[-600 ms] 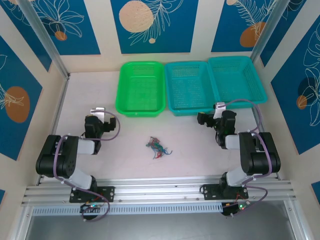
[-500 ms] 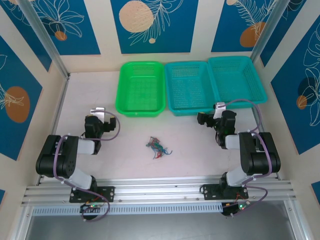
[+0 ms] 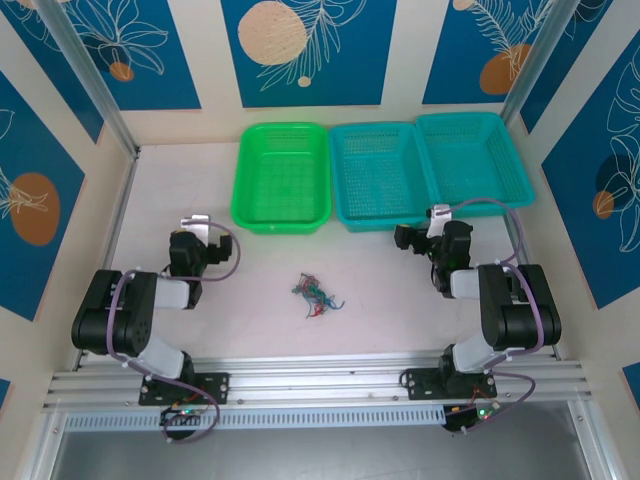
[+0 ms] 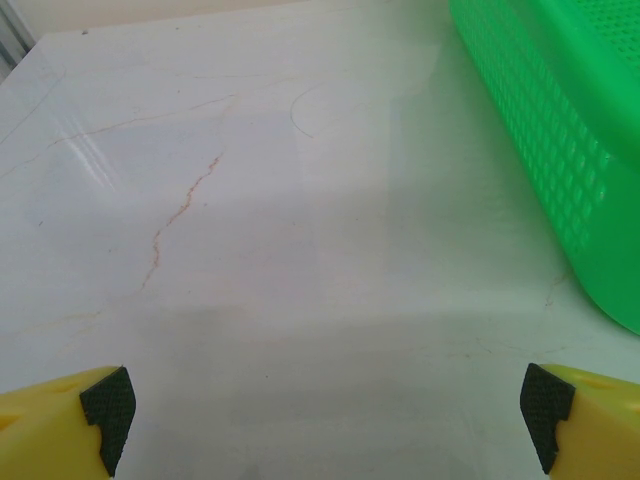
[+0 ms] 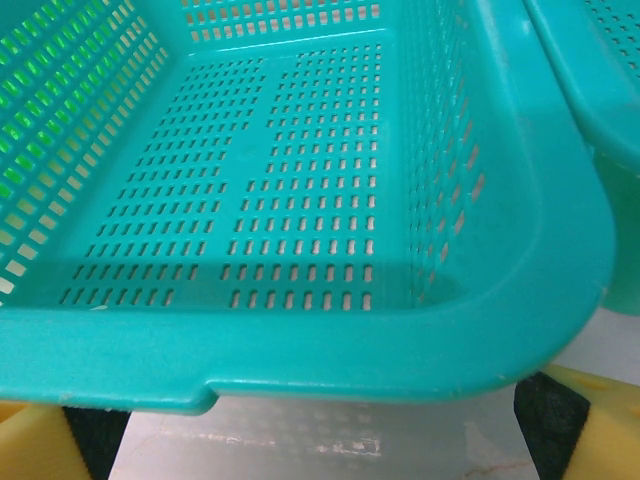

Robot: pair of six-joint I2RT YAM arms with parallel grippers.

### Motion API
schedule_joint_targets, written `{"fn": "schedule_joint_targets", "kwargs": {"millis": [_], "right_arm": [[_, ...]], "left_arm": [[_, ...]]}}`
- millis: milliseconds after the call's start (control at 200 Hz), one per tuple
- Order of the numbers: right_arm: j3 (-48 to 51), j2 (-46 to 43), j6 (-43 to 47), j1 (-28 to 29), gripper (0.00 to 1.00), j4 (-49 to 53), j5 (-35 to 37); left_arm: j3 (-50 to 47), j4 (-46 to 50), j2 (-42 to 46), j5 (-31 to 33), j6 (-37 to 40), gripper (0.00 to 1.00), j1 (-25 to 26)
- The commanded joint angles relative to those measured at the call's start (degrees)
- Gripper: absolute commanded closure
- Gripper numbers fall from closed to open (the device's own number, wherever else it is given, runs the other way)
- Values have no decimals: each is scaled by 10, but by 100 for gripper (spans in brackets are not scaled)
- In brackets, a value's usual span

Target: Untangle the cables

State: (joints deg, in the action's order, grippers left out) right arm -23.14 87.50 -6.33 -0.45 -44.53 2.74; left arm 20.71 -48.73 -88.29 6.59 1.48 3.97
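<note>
**Left gripper** (image 4: 325, 420): in your left wrist view the two yellow fingers sit in the bottom corners of the frame. Their black pads (image 4: 105, 408) face each other across a wide gap, with only bare table (image 4: 250, 200) between them. The jaws are wide apart and hold nothing.

**Right gripper** (image 5: 320, 440): in your right wrist view the yellow fingers again sit at the bottom corners, with a dark pad (image 5: 545, 415) inside the one at lower right. The jaws are spread wide and hold nothing. The near rim of a teal basket (image 5: 300, 350) crosses the frame just above them.

**The cables** (image 3: 315, 293): in your top view these are one small, loose knot of very thin wires, with red, blue and green strands crossing one another. You cannot make out individual ends at this size. The knot lies on the pale table, lower centre of the frame, between the two arms and well apart from both grippers.

**Green basket** (image 3: 282, 175): upper centre of your top view, open and perforated. Its side wall also shows at the upper right of your left wrist view.

**Teal baskets**: one (image 3: 380, 175) sits just right of the green one. A second (image 3: 470, 160) is further right, its rim touching the first.
</note>
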Motion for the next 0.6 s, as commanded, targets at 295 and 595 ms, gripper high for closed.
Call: {"fn": "schedule_joint_targets", "kwargs": {"millis": [295,595], "right_arm": [[-107,-137,-48,20,1,259,65],[-333,-203,-153,97,1,673,-67]], "left_arm": [[-7,-36,14,11,-7,0,-1],[-1,233,288,56,-142,0,0]]}}
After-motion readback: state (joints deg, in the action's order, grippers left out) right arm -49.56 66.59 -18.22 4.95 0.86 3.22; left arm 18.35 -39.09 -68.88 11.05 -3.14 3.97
